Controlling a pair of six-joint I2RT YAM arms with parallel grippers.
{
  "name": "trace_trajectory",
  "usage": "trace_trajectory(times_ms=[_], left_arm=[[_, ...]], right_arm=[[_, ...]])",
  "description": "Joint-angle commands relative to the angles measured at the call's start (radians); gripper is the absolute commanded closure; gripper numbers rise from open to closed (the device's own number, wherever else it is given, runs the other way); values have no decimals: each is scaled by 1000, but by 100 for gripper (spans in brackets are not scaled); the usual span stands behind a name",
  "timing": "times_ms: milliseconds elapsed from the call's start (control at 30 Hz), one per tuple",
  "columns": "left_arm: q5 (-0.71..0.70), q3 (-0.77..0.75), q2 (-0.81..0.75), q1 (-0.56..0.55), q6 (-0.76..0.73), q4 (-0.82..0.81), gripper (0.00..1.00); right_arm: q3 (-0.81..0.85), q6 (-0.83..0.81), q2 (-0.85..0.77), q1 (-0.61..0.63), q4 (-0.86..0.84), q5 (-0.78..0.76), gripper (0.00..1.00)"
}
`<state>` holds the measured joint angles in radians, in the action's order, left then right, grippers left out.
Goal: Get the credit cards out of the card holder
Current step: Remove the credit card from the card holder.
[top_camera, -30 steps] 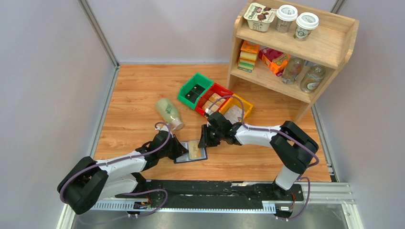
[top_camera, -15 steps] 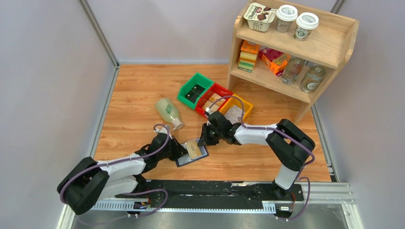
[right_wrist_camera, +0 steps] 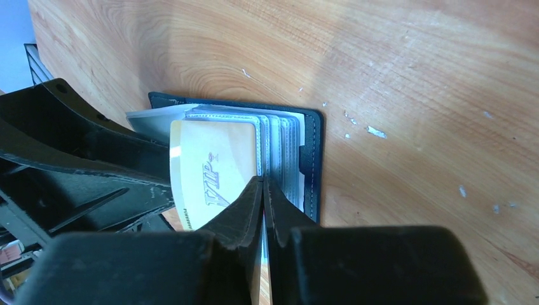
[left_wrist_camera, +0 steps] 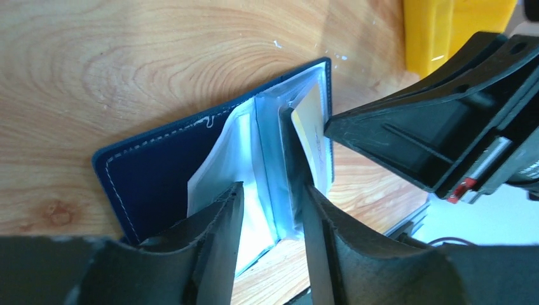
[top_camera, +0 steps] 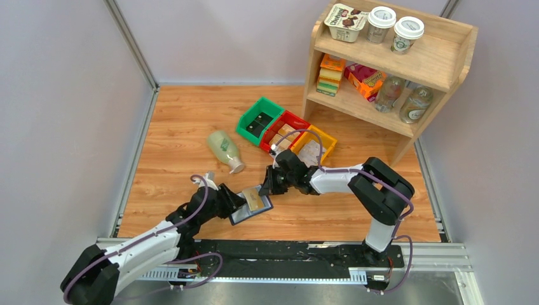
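Observation:
The card holder [top_camera: 243,215] is a navy folding case lying open on the wooden table, its clear sleeves [left_wrist_camera: 254,146] fanned upward. A cream credit card [top_camera: 255,199] printed "VIP" [right_wrist_camera: 213,184] sticks out of a sleeve at a tilt. My right gripper [top_camera: 266,185] comes from the right, and its jaws [right_wrist_camera: 262,181] are pressed together on the card's edge beside the sleeves. My left gripper [top_camera: 235,204] is at the holder's left end. In the left wrist view it [left_wrist_camera: 270,190] stands open, with the sleeves' lower corner between its fingers.
Green [top_camera: 259,119], red [top_camera: 284,130] and yellow [top_camera: 316,143] bins sit in a row behind the grippers. A pale bottle [top_camera: 225,150] lies on its side to the left. A wooden shelf [top_camera: 394,63] with cups, boxes and bottles stands at the back right.
My left gripper has opened and its arm has swung toward the near left. My right gripper has closed on the card. The holder has shifted slightly left and tilted.

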<state>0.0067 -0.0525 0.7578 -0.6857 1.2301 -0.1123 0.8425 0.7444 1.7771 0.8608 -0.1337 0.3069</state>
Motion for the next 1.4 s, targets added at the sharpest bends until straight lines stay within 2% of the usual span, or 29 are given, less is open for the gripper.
trace_trajectory(times_ms=[0, 133, 167, 200, 233, 367, 433, 600, 800, 900, 967, 1133, 1267, 1367], left_arm=[[-36, 40, -87, -2, 49, 6, 49], [-42, 43, -121, -3, 63, 14, 49], [-40, 43, -124, -3, 68, 20, 51], [-40, 43, -127, -3, 72, 23, 61], [-40, 43, -130, -3, 80, 34, 63], [-51, 43, -132, -3, 108, 89, 68], [-51, 43, -135, -3, 108, 77, 66], [-54, 42, -176, -3, 106, 86, 54], [-89, 40, -259, -3, 175, 216, 54], [-103, 26, -284, -3, 183, 293, 59], [-112, 23, -298, -3, 181, 303, 59], [-102, 36, -270, -3, 181, 224, 48], [-80, 43, -168, -3, 160, 119, 46], [-65, 39, -83, -3, 141, -28, 46]], right_arm=[[-34, -27, 67, 24, 89, -25, 92], [-31, -23, 68, 24, 88, -23, 92], [-31, -25, 68, 24, 88, -23, 92], [-31, -23, 70, 24, 86, -22, 92], [-29, -23, 71, 24, 86, -22, 92], [-26, -22, 81, 24, 83, -17, 92], [-26, -22, 82, 24, 82, -15, 92], [-26, -22, 87, 24, 80, -12, 92], [-26, -19, 96, 24, 74, -11, 92], [-26, -19, 100, 24, 74, -11, 92], [-26, -17, 104, 24, 71, -9, 92], [-25, -17, 105, 24, 71, -6, 92], [-20, -17, 107, 24, 72, -3, 92], [-20, -16, 108, 23, 71, -2, 92]])
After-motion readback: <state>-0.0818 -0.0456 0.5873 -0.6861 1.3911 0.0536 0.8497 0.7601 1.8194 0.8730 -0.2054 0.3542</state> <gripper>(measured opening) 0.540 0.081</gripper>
